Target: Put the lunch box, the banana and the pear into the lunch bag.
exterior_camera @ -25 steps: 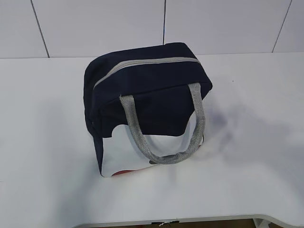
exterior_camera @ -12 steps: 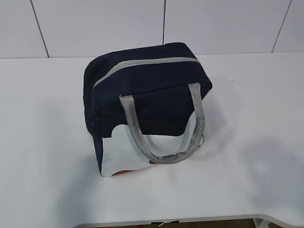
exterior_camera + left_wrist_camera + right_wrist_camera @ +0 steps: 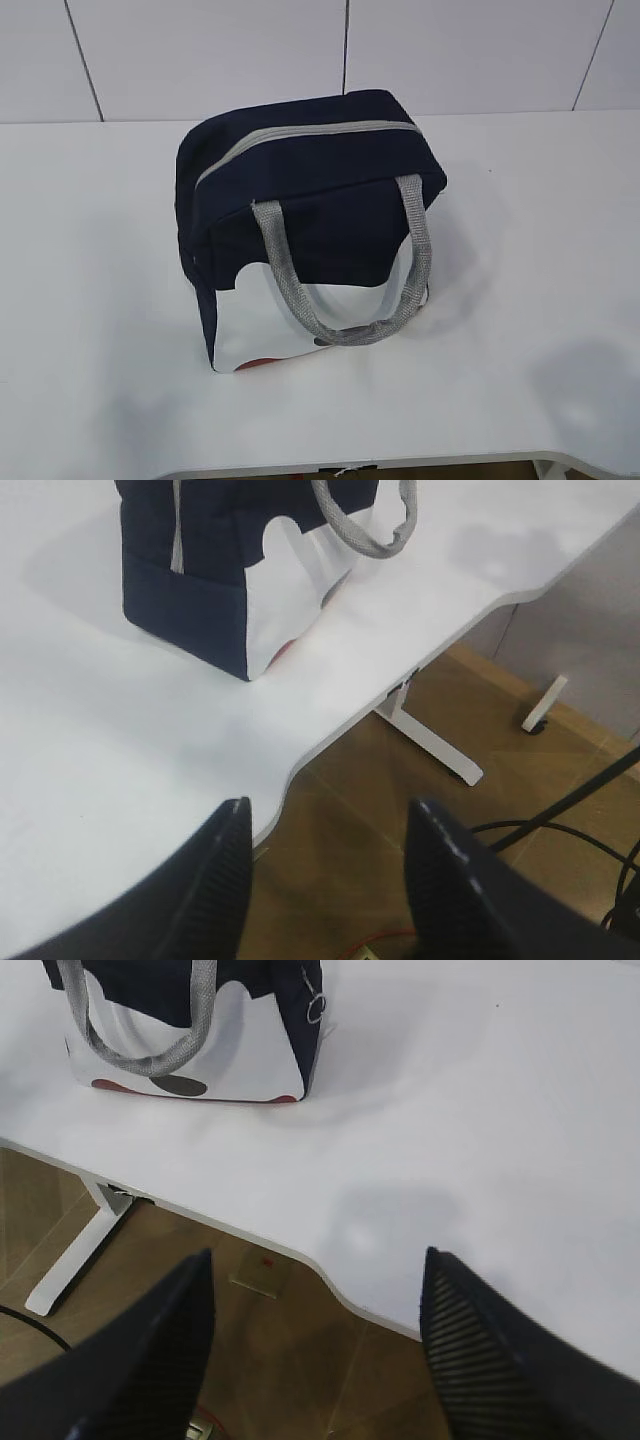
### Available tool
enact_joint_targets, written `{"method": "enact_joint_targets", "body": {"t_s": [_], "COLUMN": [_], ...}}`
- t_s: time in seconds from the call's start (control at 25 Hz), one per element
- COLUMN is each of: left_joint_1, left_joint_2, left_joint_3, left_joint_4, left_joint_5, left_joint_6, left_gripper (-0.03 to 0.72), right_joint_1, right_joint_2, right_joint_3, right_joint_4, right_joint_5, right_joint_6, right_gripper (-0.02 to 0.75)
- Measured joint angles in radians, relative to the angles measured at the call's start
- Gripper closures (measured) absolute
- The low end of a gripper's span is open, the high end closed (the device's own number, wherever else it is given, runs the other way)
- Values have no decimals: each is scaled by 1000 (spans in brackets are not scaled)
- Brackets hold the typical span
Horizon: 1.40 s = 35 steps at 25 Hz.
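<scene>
**Lunch bag upright on table, zipper shut; both pincers empty and clear of it**

The lunch bag [image 3: 305,225] stands alone near the middle of the white table [image 3: 520,250]. Its grey zipper trim [image 3: 300,135] runs unbroken across the navy top, so the bag reads as shut. One grey webbing handle [image 3: 345,280] hangs forward over the white side panel [image 3: 270,320]. A reddish mark and a dark oval show at the panel's lower edge; what they depict cannot be made out. The bag's contents are hidden.

The left gripper [image 3: 325,880] has its two dark ribbed fingers [image 3: 215,885] well apart, with nothing between them. It sits over the table's near edge, apart from the bag [image 3: 215,570], whose upper part is cut off by the frame.

The right gripper [image 3: 315,1355] is likewise spread wide and empty, touching nothing. It sits over the front edge of the table [image 3: 480,1110], the bag [image 3: 200,1035] far off at upper left, its top cut off. A small metal ring [image 3: 315,1008] hangs at the bag's corner.

Neither arm appears in the exterior view. Wooden floor [image 3: 400,780] and a white table leg [image 3: 425,742] show beneath.
</scene>
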Motion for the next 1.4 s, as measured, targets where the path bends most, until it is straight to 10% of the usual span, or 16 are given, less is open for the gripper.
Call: {"method": "enact_joint_targets", "body": {"t_s": [1.4], "left_joint_1": [2], "left_joint_2": [-22], "left_joint_3": [14], "left_joint_4": [164], "left_joint_5": [6], "left_joint_6": [-173], "left_gripper": [299], "right_joint_1": [0], "right_joint_2": [-121], "right_joint_3": [196], "right_joint_4": [81], "right_joint_5": [-68], "right_joint_6": [-102], "right_gripper": [210]}}
